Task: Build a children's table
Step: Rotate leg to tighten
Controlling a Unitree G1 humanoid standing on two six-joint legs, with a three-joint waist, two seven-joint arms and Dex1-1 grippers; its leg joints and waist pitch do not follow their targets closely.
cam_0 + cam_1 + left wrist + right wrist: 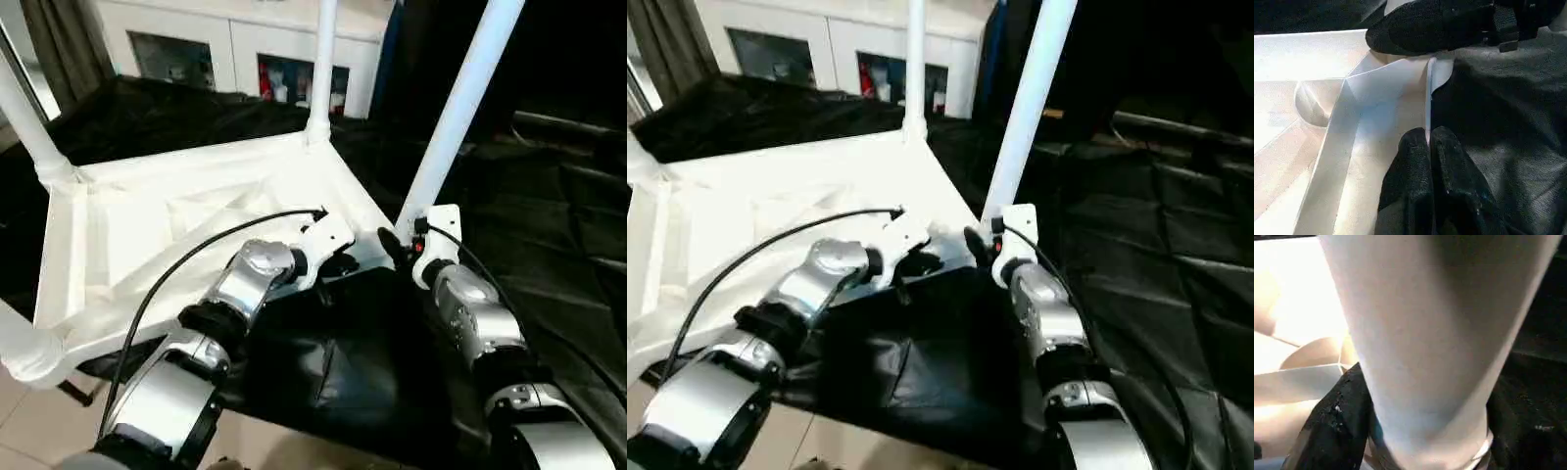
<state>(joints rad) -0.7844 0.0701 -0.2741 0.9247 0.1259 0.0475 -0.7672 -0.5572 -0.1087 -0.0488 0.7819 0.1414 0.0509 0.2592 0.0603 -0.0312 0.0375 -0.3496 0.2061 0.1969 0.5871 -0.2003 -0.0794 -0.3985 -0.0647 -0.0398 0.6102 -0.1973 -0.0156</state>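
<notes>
Left gripper (1429, 147) nearest, fingers pinched narrow on the thin rim of the upturned table top (186, 220); top lies on black cloth (343, 362); right gripper (397, 250) at 3 o'clock clamps the near-right leg (456, 117) at its base.

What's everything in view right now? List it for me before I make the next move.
Table top: one, white, upside down on the black cloth, ribbed underside facing up.
Legs: four, white, standing up from the corner sockets: far, near right, left, near left.
Black cloth: one, draped under and around the table.
Cabinet: one, white with glass doors, in the background.
Curtain: dark, at far left.
Left gripper: black fingers pinched on the table top's rim.
Right gripper: black fingers around the near right leg's base.
Forearms: two, silver.
</notes>
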